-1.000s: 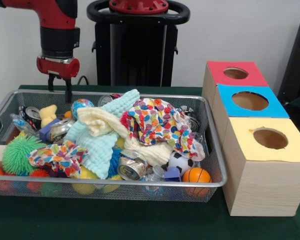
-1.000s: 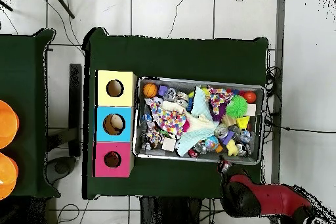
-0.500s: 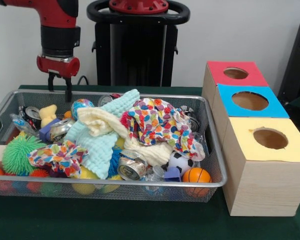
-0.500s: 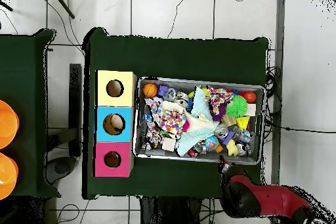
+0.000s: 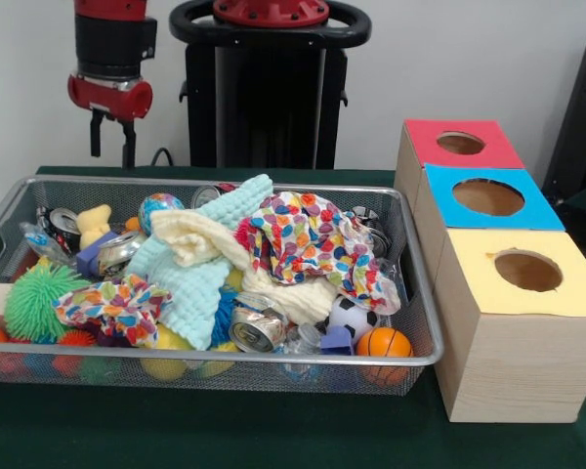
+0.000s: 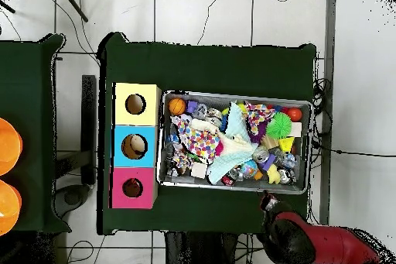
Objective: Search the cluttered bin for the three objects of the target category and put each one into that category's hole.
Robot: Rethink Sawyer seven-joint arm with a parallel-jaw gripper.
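**Sawyer rising by the bin's far-left corner, nothing picked yet**

So the red and black gripper [image 5: 112, 147] is rising in the air just beyond the far-left corner of the silver wire-mesh bin [image 5: 273, 360], clear of the rim. The two black fingers [image 5: 129, 145] point straight down with a gap between them and nothing in it, so spread and empty. My guess is it's up there to get a clean look or line up a drop into the pile.

The bin sits on the dark green counter [image 5: 225, 430], and it's a mess: a pale mint waffle cloth [image 5: 200, 283] and a polka-dot multicolour cloth [image 5: 308, 239] are draped over the middle, probably hiding stuff underneath. Around the edges you can see a green spiky rubber ball [image 5: 39, 298] at near left, a crushed metal can [image 5: 257, 329] at the near side, a small soccer ball [image 5: 350, 315] and an orange mini basketball [image 5: 383, 342] at the near-right corner.

To the right of the bin, touching side by side, stand three wooden boxes with round holes: yellow-topped box [image 5: 523, 278] nearest, blue-topped box [image 5: 488, 198] in the middle, red-topped box [image 5: 459, 145] farthest. Which category is the target, I can't tell.
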